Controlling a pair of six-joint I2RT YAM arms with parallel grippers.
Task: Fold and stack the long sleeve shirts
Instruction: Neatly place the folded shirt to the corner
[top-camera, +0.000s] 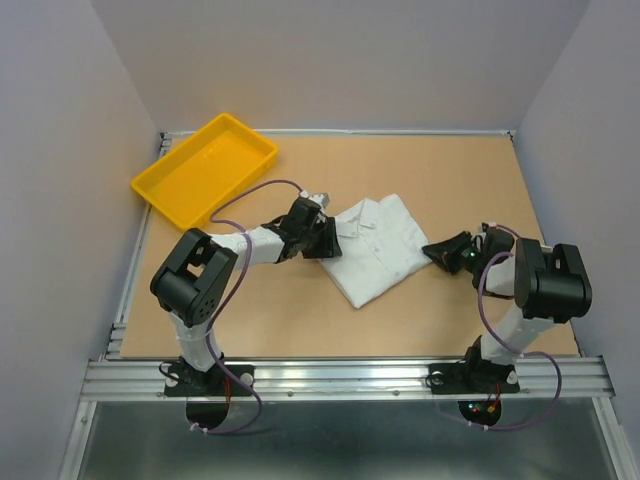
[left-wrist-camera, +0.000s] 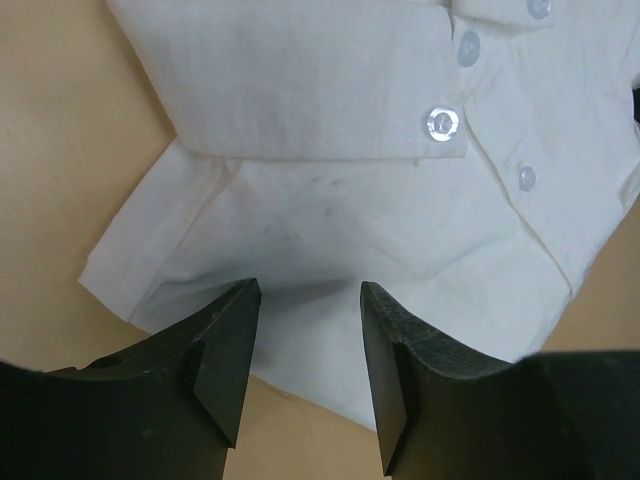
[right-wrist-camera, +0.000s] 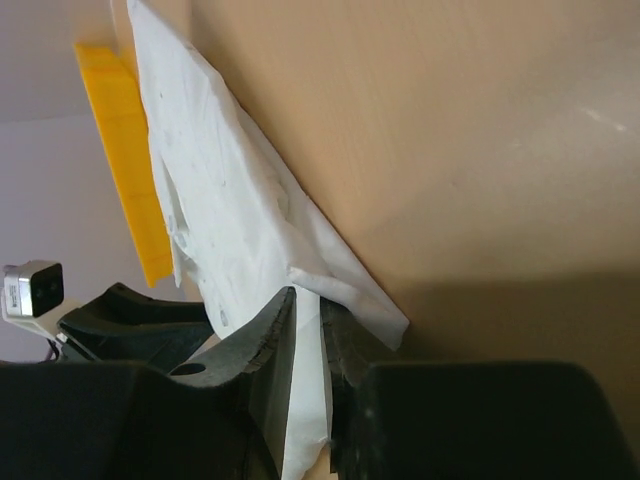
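White cloth lies under the two black fingers of the left gripper (left-wrist-camera: 310, 300), which stand apart and hold nothing. They hover low over the left edge of the shirt (top-camera: 380, 245), with a folded collar flap and its button just beyond them. On the opposite side, the right gripper (right-wrist-camera: 308, 310) has its fingers drawn nearly together. A thin fold of the shirt's right edge runs between them, so it appears to pinch the fabric rather than rest beside it.

The shirt lies in the middle of the brown table (top-camera: 480, 180), between the two arms. It is folded to a compact slanted rectangle with the collar and button front facing up. The yellow tray (top-camera: 205, 168) sits well apart at the far left corner.

Folding looks largely done, so the step in hand seems to be tidying the bundle from both sides. The next move probably calls for the right fingers to open and let go of the edge, while the left ones stay open. The shirt should then stay on the table, because thin fabric held unevenly would sag and fall open.
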